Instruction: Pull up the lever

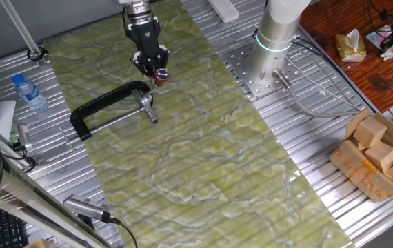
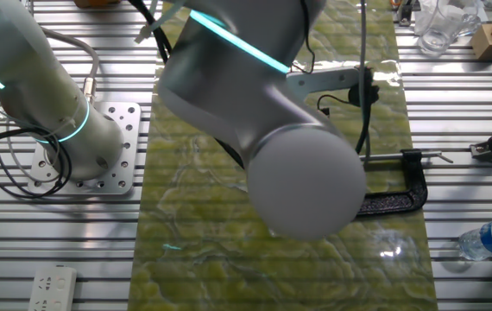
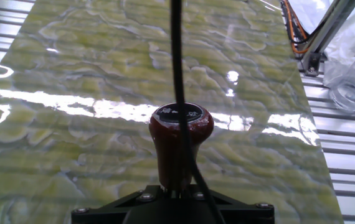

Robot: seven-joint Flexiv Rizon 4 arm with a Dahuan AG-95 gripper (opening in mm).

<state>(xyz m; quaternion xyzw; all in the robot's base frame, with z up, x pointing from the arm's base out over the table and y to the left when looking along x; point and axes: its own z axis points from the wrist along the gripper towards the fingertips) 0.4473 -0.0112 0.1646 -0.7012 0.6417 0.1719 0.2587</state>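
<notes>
Green marbled mat [image 1: 203, 145] runs diagonally across your ribbed aluminium table [image 1: 300, 200], and most of it is bare: open room on the near and right side of the mat in one fixed view, with the mat's long edges dropping straight onto the ribs. Your arm [image 2: 255, 121] fills the middle of the other fixed view, its big grey joint blocking the mat centre; the base [image 1: 276, 27] stands on a bolted plate off the mat's left edge in that view. Cardboard box of wooden blocks [image 1: 379, 155] sits at the table's right edge, well apart from the work. Black C-clamp [image 1: 107, 110] lies flat on the mat's left part, its frame end reaching the mat's left edge. Water bottle [image 1: 29, 93] lies off the mat, left of the clamp.

Your wrist points down over the far end of the mat, gripper [image 1: 149, 60] just above the clamp's screw end. The lever [image 1: 156, 81] is held up in the gripper, separate from the clamp, red-brown knob [image 3: 180, 134] on top, at the fingertips. Hand view shows the knob dead centre against the gripper body, a black cable crossing it. The fingers are pinching the knob.
</notes>
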